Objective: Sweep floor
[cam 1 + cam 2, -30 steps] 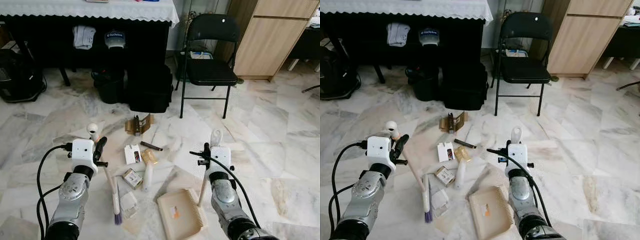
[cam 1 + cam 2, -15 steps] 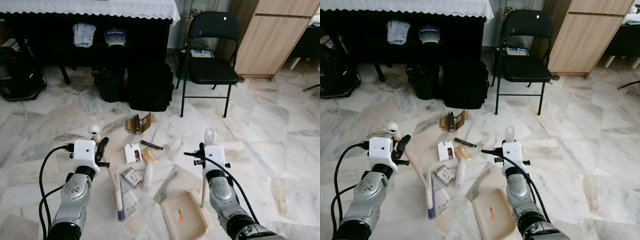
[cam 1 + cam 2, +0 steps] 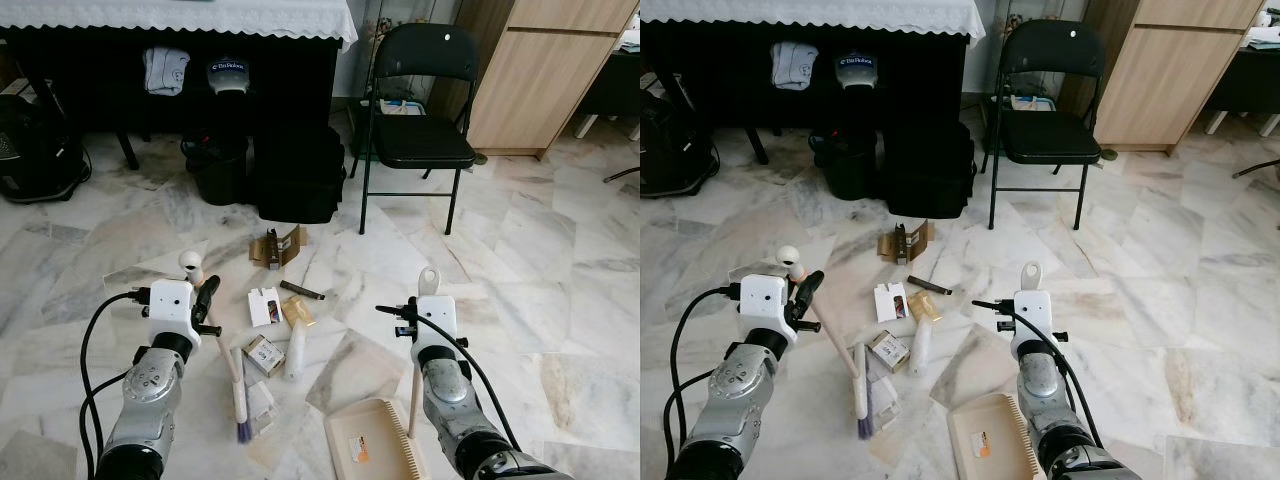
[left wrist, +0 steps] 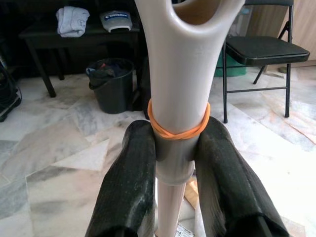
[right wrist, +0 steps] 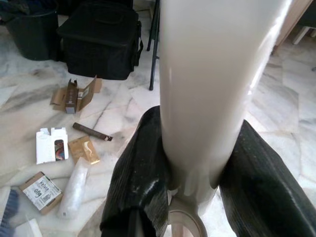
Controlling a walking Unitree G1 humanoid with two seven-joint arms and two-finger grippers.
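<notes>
Setting: pale marble floor (image 3: 560,290) in a living space; dark table with white lace cloth (image 3: 190,18) at the back, black folding chair (image 3: 420,120), wooden cabinet (image 3: 540,75).

Left gripper (image 4: 173,163): black fingers (image 4: 131,182) clenched on the cream handle just under an orange rubber band (image 4: 178,129). This is the broom (image 3: 238,405), slanting down to a head with purple bristles resting on the floor among the litter.

Right gripper (image 5: 190,163): fingers clamped around the thick cream upright handle of the dustpan (image 3: 375,455), which sits flat on the floor near the robot, apart from the litter.

Litter, loose on the floor between broom and chair: torn brown cardboard (image 3: 278,246), dark stick (image 3: 302,291), white carton (image 3: 264,306), gold packet (image 3: 298,312), small printed box (image 3: 264,354), clear plastic roll (image 3: 295,351).

Progress, judged: early; tools are in hand, nearly all debris unswept.

Containers: dustpan has one small orange-marked sticker (image 3: 357,452), otherwise bare; black bucket (image 3: 218,170) under the table holds dark, unidentifiable contents; black case (image 3: 300,180) beside it is closed
</notes>
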